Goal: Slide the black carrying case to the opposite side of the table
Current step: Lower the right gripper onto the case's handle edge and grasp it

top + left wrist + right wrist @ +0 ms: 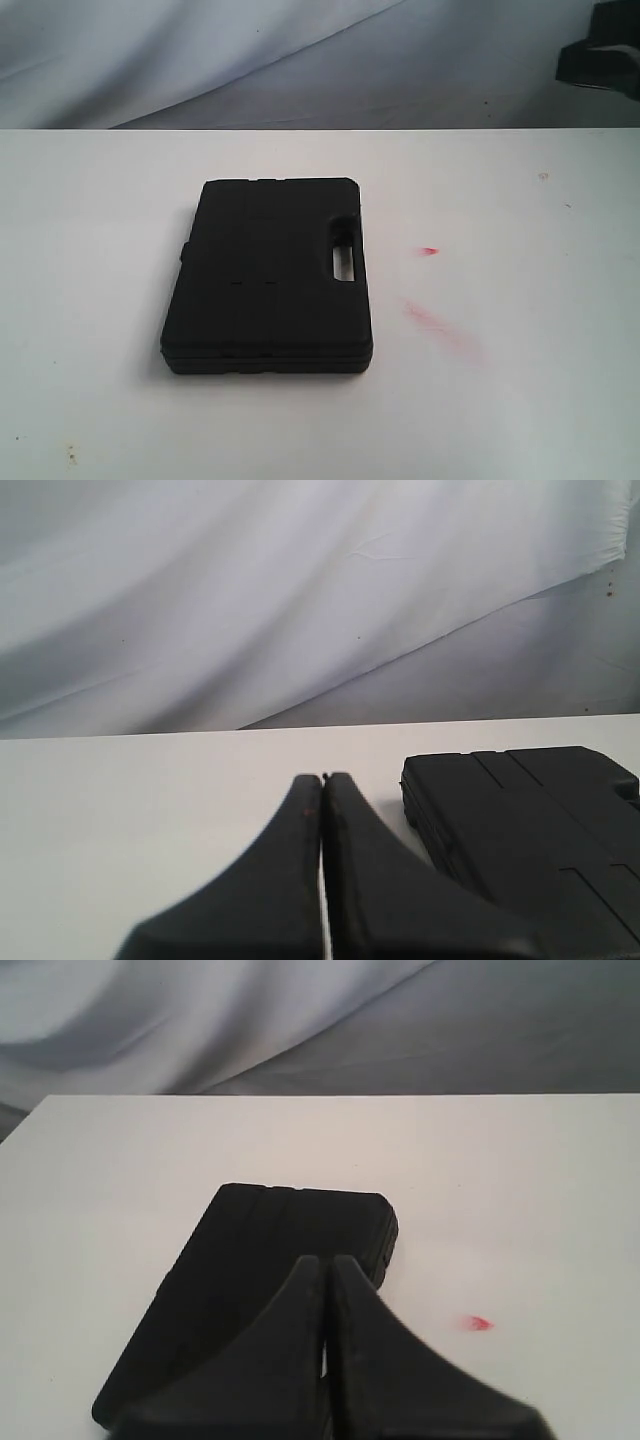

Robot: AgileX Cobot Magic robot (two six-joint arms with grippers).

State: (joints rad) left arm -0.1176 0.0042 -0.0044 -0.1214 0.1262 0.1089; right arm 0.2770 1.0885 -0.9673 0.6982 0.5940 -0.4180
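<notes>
The exterior view alone shows the whole black carrying case (268, 275), lying flat just left of frame centre on the white surface (520, 400). It is a matte, round-cornered rectangle of moulded plastic with a handle slot (345, 262) near its right edge and red smears (440, 325) to its right. The wrist views show the left end effector (323, 777), pressed together beside the case, and the right end effector (325, 1260), likewise pressed together, in front of the case; contact cannot be told.
</notes>
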